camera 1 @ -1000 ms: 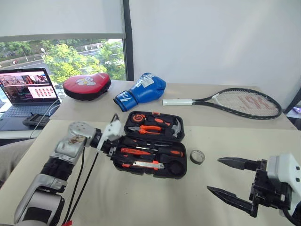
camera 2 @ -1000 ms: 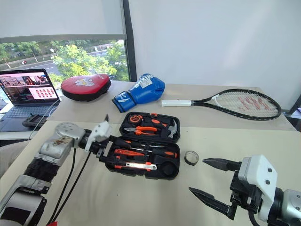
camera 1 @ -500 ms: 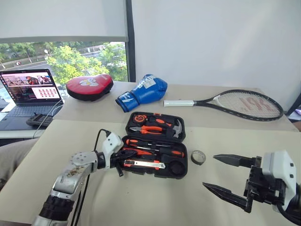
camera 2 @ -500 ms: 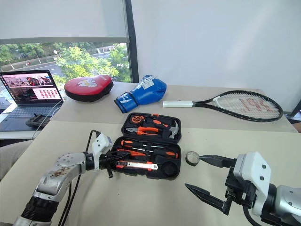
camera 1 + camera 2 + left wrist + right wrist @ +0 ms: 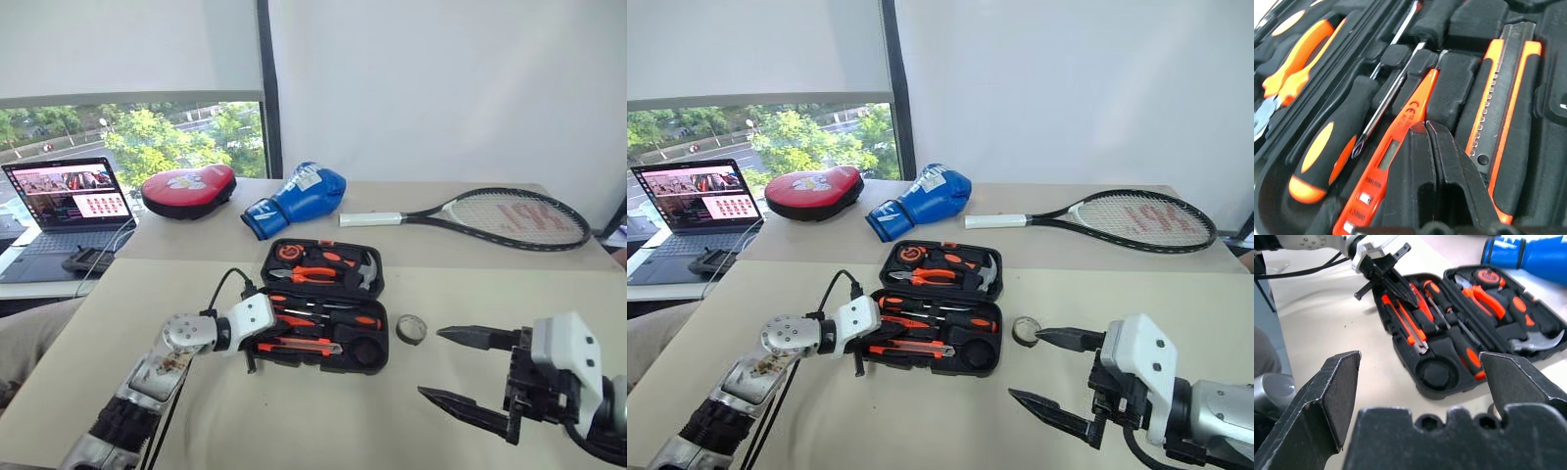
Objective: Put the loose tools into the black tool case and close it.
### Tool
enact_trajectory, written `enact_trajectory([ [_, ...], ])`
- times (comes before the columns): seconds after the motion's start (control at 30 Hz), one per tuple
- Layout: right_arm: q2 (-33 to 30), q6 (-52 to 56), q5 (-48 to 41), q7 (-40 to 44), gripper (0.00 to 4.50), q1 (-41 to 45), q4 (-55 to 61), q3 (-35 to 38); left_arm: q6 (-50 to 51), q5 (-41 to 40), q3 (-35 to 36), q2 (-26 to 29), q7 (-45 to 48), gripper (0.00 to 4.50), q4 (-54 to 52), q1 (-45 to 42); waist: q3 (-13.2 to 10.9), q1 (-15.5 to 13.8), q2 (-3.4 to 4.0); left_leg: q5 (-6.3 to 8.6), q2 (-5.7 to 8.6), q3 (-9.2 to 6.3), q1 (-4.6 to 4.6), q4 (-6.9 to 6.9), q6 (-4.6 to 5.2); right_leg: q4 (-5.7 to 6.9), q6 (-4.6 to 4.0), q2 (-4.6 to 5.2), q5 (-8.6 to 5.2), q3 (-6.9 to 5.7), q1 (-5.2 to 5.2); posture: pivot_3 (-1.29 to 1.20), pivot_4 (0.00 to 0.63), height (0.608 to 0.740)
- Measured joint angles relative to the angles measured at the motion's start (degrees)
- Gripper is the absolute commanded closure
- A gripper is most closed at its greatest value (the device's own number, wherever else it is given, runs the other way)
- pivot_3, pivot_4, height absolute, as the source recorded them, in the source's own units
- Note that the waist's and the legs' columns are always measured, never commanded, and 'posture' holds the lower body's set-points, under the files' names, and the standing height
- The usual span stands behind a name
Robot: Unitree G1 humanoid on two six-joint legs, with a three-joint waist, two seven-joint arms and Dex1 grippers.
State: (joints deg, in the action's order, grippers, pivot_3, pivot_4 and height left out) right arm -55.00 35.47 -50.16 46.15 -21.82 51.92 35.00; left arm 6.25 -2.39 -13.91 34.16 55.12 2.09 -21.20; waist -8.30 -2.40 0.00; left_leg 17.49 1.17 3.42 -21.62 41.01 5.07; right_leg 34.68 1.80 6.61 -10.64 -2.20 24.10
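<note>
The black tool case [image 5: 377, 294] lies open in the middle of the table. Its near half holds two orange-and-black screwdrivers [image 5: 333, 316], an orange tester screwdriver [image 5: 1400, 161] and the utility knife [image 5: 1508, 122]. My left gripper [image 5: 1426, 125] is shut on nothing, its tips low over the tester screwdriver at the case's near left corner. A small grey tape roll [image 5: 411, 329] lies on the table just right of the case. My right gripper [image 5: 429, 362] hangs open above the table, near that roll and to its right, holding nothing.
The case's far half holds pliers [image 5: 313, 272], a hammer [image 5: 366, 266] and a round tape measure [image 5: 289, 252]. Behind the case lie a tennis racket [image 5: 509, 217], a blue boxing glove [image 5: 299, 196] and a red pad [image 5: 188, 189]. A laptop [image 5: 69, 201] stands at far left.
My left gripper has shut and sunk from above the case's left side down into its near left corner. The right gripper has stayed put and open. The camera has shifted a little.
</note>
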Motion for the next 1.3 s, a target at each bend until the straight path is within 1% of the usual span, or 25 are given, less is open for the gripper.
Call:
enact_trajectory([
  [0.03,-0.19,0.00,0.53,-0.01,0.00,0.45,-0.30,-0.67,-0.21,-0.41,0.26,-0.37,0.29,4.39,0.38,-0.13,0.01,-0.05,0.00,0.00,0.01,0.00,0.02,0.02,0.01,0.00,0.01,-0.02,0.00,-0.01,-0.01,0.00,0.150,0.740],
  [0.1,-0.58,-0.01,2.63,-0.41,0.00,2.72,-2.26,-3.44,2.98,-7.23,3.41,-3.17,2.22,4.39,0.73,0.39,-0.07,0.10,-0.12,-0.01,-0.01,0.01,-0.17,0.09,0.02,0.00,0.02,-0.01,0.00,0.00,0.11,0.00,0.150,0.740],
  [0.17,-0.88,-0.16,5.76,-1.35,0.00,4.67,-4.23,-6.28,9.09,-14.63,5.38,-3.60,4.83,3.90,-2.13,1.41,-0.27,0.26,-0.45,-0.05,-0.06,-0.01,-0.41,0.13,-0.03,0.04,0.03,-0.09,0.00,-0.05,0.30,0.00,0.150,0.740],
  [0.2,-1.63,-0.24,8.35,-1.84,0.00,5.94,-5.65,-8.52,13.47,-19.03,6.63,-2.88,6.24,3.75,-5.23,1.64,-0.38,0.37,-0.65,-0.11,-0.05,-0.02,-0.58,0.16,-0.13,0.17,0.03,-0.17,0.01,-0.07,0.52,0.00,0.150,0.740],
  [0.23,-1.96,-0.24,9.35,-2.04,0.00,6.36,-6.42,-9.50,15.20,-20.71,7.35,-2.33,6.75,3.45,-6.72,1.55,-0.41,0.40,-0.68,-0.24,-0.03,-0.02,-0.64,0.16,-0.36,0.18,0.04,-0.19,0.00,-0.08,0.58,0.00,0.150,0.740],
  [0.27,-2.03,-0.22,10.64,-2.38,0.00,7.49,-7.51,-11.09,17.85,-23.23,8.65,-1.10,7.30,3.05,-9.05,1.50,-0.43,0.48,-0.72,-0.36,-0.02,-0.01,-0.69,0.16,-0.57,0.19,0.05,-0.21,0.00,-0.07,0.65,0.00,0.150,0.740],
  [0.33,-2.16,-0.13,12.43,-2.61,0.00,11.39,-10.42,-14.87,23.12,-28.45,11.55,2.50,8.37,2.42,-14.14,1.58,-0.45,0.95,-0.75,-0.38,0.00,0.00,-0.75,0.11,-0.59,0.20,0.04,-0.23,-0.01,-0.04,0.73,0.00,0.150,0.740],
  [0.37,-2.26,0.66,13.56,-2.97,0.00,15.18,-12.84,-18.12,26.19,-31.49,13.66,4.94,8.83,2.10,-17.61,2.04,-0.46,1.22,-0.77,-0.38,0.01,0.00,-0.73,0.09,-0.59,0.19,0.04,-0.24,-0.01,-0.03,0.72,0.00,0.150,0.740],
  [0.4,-2.31,1.20,14.34,-3.36,0.00,16.85,-14.12,-19.58,27.60,-32.91,14.39,6.13,9.07,1.69,-19.36,2.07,-0.49,1.48,-0.82,-0.38,0.02,0.01,-0.73,0.09,-0.58,0.17,0.03,-0.24,-0.02,-0.03,0.71,0.00,0.150,0.740],
  [0.47,-3.49,3.44,17.24,-4.40,0.00,21.14,-18.14,-24.40,30.95,-36.75,16.50,8.25,9.20,1.07,-23.90,3.40,-0.51,1.69,-0.80,-0.36,0.08,0.01,-0.70,0.07,-0.54,0.18,0.02,-0.21,-0.03,-0.02,0.69,0.00,0.150,0.740],
  [0.5,-3.94,4.58,18.54,-3.78,0.00,24.06,-21.26,-27.56,32.76,-38.89,17.66,9.57,9.00,0.68,-26.79,5.35,-0.54,1.72,-0.84,-0.35,0.07,0.01,-0.70,0.07,-0.53,0.17,0.02,-0.23,-0.03,-0.03,0.69,0.00,0.150,0.740],
  [0.57,-3.61,5.66,19.29,-2.61,0.00,27.63,-24.60,-30.65,34.65,-40.71,18.47,10.72,8.01,0.06,-29.81,8.09,-0.58,1.70,-0.87,-0.35,0.06,0.01,-0.70,0.05,-0.53,0.17,0.02,-0.27,-0.04,-0.03,0.69,0.00,0.150,0.740],
  [0.63,-1.96,6.51,20.15,-1.83,0.00,32.51,-28.15,-34.31,36.75,-42.78,19.85,11.49,6.01,0.06,-33.27,10.58,-0.70,1.71,-0.97,-0.36,0.04,0.00,-0.70,0.04,-0.55,0.19,0.01,-0.34,-0.04,-0.02,0.71,0.00,0.150,0.740],
  [0.73,-1.04,6.60,22.62,-0.36,0.00,36.85,-31.85,-38.51,37.94,-44.65,21.61,11.59,3.21,0.06,-36.82,12.70,-0.73,1.46,-0.97,-0.38,0.05,-0.03,-0.71,0.03,-0.57,0.21,0.00,-0.35,-0.04,-0.04,0.70,0.00,0.150,0.740],
  [0.77,-0.73,6.44,23.88,0.28,0.39,38.15,-33.32,-40.28,38.13,-44.99,21.88,11.55,1.98,0.00,-37.88,13.24,-0.73,1.45,-0.98,-0.40,0.05,-0.02,-0.71,0.04,-0.61,0.20,0.00,-0.35,-0.04,-0.04,0.70,0.00,0.150,0.740],
  [0.8,0.26,6.45,24.81,0.58,0.59,39.71,-34.92,-41.69,38.13,-45.00,22.23,11.49,0.99,0.00,-38.78,14.06,-0.74,1.55,-1.00,-0.40,0.05,-0.02,-0.70,0.04,-0.62,0.19,0.00,-0.36,-0.04,-0.03,0.69,0.00,0.150,0.740],
  [0.83,1.77,6.45,25.92,0.80,0.96,41.65,-37.13,-43.35,38.10,-45.02,22.52,11.38,-0.19,0.00,-39.88,15.26,-0.75,1.65,-1.00,-0.41,0.07,-0.01,-0.70,0.04,-0.62,0.20,-0.01,-0.36,-0.03,-0.01,0.68,0.00,0.150,0.740],
  [0.87,2.51,6.45,26.54,0.96,1.22,42.41,-38.34,-44.01,38.10,-45.02,22.51,11.29,-0.77,0.00,-40.37,15.69,-0.76,1.69,-0.99,-0.41,0.08,0.00,-0.70,0.04,-0.63,0.20,-0.01,-0.36,-0.03,0.00,0.69,0.00,0.150,0.740],
  [0.97,3.01,6.23,29.93,2.27,1.22,45.11,-42.68,-47.47,37.52,-44.98,23.00,11.28,-2.11,0.00,-41.95,18.41,-0.76,1.64,-0.98,-0.42,0.08,0.00,-0.70,0.02,-0.64,0.20,-0.01,-0.37,-0.04,-0.03,0.70,0.00,0.150,0.740],
  [1.03,3.56,5.98,31.31,2.96,1.22,46.10,-44.31,-48.14,37.29,-44.97,23.19,11.29,-2.38,0.00,-42.04,19.69,-0.77,1.60,-0.98,-0.42,0.08,0.00,-0.71,0.02,-0.65,0.20,-0.01,-0.38,-0.03,-0.04,0.71,0.00,0.150,0.740],
  [1.1,4.13,5.64,32.18,3.91,1.70,46.45,-45.38,-48.44,36.07,-44.92,24.13,11.34,-2.19,0.00,-42.03,20.92,-0.77,1.61,-0.97,-0.42,0.08,0.00,-0.71,0.01,-0.66,0.20,-0.02,-0.38,-0.04,-0.04,0.71,0.00,0.150,0.740],
  [1.13,4.42,5.34,32.93,4.38,1.82,46.75,-46.17,-48.71,35.33,-44.83,24.56,11.55,-1.88,0.00,-41.88,21.57,-0.77,1.63,-0.97,-0.42,0.08,0.00,-0.70,0.01,-0.66,0.21,-0.02,-0.37,-0.04,-0.04,0.70,0.00,0.150,0.740],
  [1.17,4.69,5.07,33.40,4.74,2.29,47.05,-46.78,-48.97,34.98,-44.74,24.80,11.57,-1.66,0.00,-41.64,21.83,-0.77,1.66,-0.97,-0.43,0.08,0.00,-0.70,0.01,-0.66,0.21,-0.02,-0.37,-0.03,-0.04,0.71,0.00,0.150,0.740],
  [1.27,5.11,4.40,34.23,6.35,3.18,47.66,-47.55,-49.28,33.57,-44.59,25.31,11.66,-1.14,0.00,-40.93,22.04,-0.77,1.64,-0.97,-0.43,0.08,0.00,-0.70,0.01,-0.68,0.22,-0.03,-0.38,-0.03,-0.05,0.71,0.00,0.150,0.740],
  [1.3,5.15,4.21,34.25,6.72,3.67,47.68,-47.55,-49.28,33.28,-44.36,25.40,11.68,-1.00,0.00,-40.65,22.21,-0.77,1.64,-0.96,-0.43,0.08,0.00,-0.70,0.01,-0.68,0.22,-0.03,-0.38,-0.03,-0.05,0.71,0.00,0.150,0.740],
])
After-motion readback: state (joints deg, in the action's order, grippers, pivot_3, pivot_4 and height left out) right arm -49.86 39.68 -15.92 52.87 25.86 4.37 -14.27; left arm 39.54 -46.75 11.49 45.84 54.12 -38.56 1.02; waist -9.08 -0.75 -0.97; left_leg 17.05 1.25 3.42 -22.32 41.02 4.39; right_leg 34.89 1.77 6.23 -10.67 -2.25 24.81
